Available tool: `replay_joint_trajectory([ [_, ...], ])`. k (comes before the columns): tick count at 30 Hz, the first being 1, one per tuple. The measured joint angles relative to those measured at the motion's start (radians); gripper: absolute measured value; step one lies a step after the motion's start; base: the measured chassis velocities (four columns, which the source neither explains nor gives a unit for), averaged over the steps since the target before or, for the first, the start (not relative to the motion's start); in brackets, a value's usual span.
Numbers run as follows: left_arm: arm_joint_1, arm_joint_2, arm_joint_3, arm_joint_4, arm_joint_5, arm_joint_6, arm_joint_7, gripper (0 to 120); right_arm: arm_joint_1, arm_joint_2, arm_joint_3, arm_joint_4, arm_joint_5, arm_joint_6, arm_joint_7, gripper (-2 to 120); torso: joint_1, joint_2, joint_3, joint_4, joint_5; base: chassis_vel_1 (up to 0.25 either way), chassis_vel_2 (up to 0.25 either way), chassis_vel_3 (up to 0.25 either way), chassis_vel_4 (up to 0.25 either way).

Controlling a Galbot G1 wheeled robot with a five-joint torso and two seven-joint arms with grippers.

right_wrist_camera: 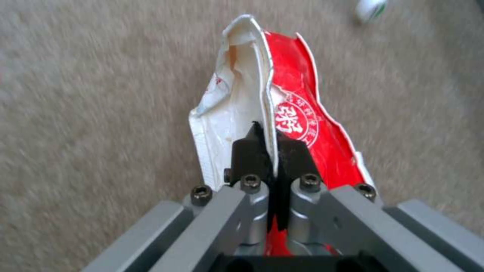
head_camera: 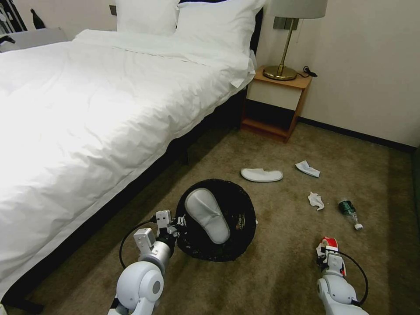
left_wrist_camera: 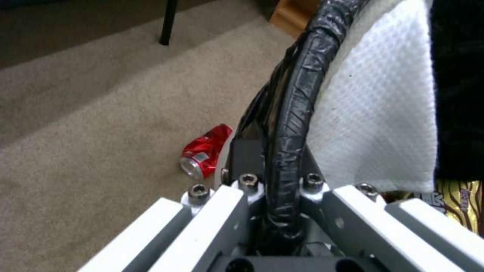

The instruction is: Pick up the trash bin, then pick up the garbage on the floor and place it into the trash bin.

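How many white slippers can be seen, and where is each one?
2. One white slipper lies inside the trash bin that the left pincer holds by the rim; the other slipper lies on the carpet beyond the bin.

At the top of the head view the lamp (head_camera: pixel 286 39) shade is cut off, while a slipper (head_camera: pixel 208 214) hides part of the trash bin (head_camera: pixel 236 205) interior
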Motion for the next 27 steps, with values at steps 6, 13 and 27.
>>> replay_joint_trajectory([
  [6,0.001,0.0,-0.001,0.009,0.0,0.007,0.001,0,-0.044,-0.009,-0.004,0.138,-0.049,0.027,0.022,0,0.0,0.0,0.0,0.0,-0.0001,0.0,0.0,0.0,0.0],
  [13,0.0,0.0,0.003,0.03,-0.004,0.008,0.0,0,-0.087,-0.021,-0.044,0.353,-0.088,0.041,0.072,0,0.0,0.0,0.0,-0.0001,0.0,0.0,0.0,0.0,0.0],
  [27,-0.007,-0.016,0.044,0.07,-0.018,0.03,0.002,0,-0.198,-0.096,-0.157,0.854,-0.118,0.116,0.004,0,0.0,0.0,0.0,0.0001,-0.0001,0.0,0.0,0.0,0.0],
])
